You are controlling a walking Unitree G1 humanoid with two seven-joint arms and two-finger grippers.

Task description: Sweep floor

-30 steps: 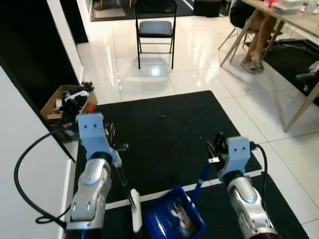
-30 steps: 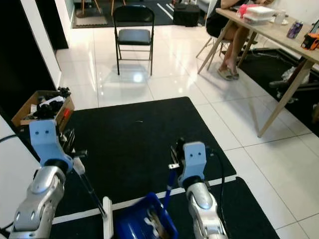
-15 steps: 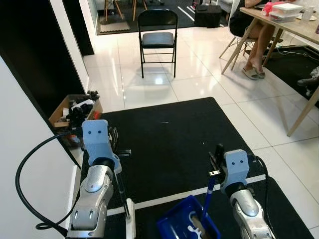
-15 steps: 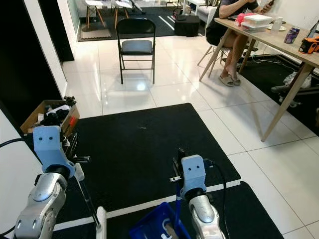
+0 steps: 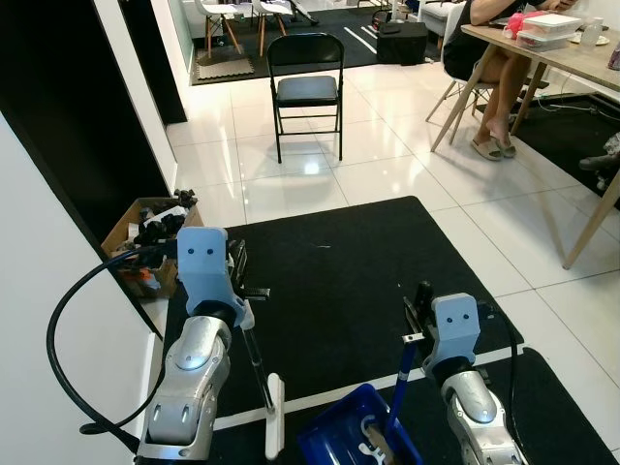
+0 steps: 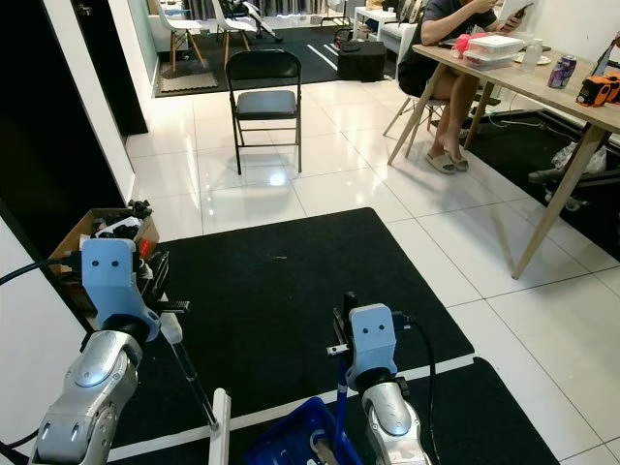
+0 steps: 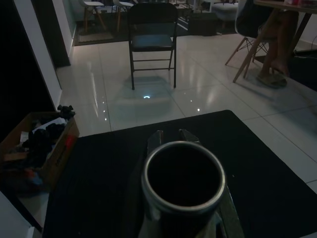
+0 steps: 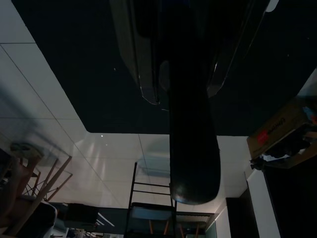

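My left gripper (image 5: 238, 278) is shut on the black broom handle (image 5: 255, 355), which slants down to the white broom head (image 5: 274, 418) on the black mat (image 5: 339, 262). In the left wrist view the handle's round end (image 7: 183, 181) sits between the fingers (image 7: 157, 139). My right gripper (image 5: 415, 316) is shut on the blue handle (image 5: 399, 380) of the blue dustpan (image 5: 341, 444), which rests just right of the broom head and holds some light debris. A small pale speck (image 5: 326, 245) lies farther out on the mat.
A white wall (image 5: 48, 320) runs close on my left, with a cardboard box of clutter (image 5: 145, 225) beside it. A black folding chair (image 5: 308, 89) stands ahead on white tiles. A person sits at a wooden table (image 5: 542, 41) at the far right.
The camera has lifted, so more of the room ahead shows. Both grippers keep their hold. The broom head now lies a little closer to the dustpan.
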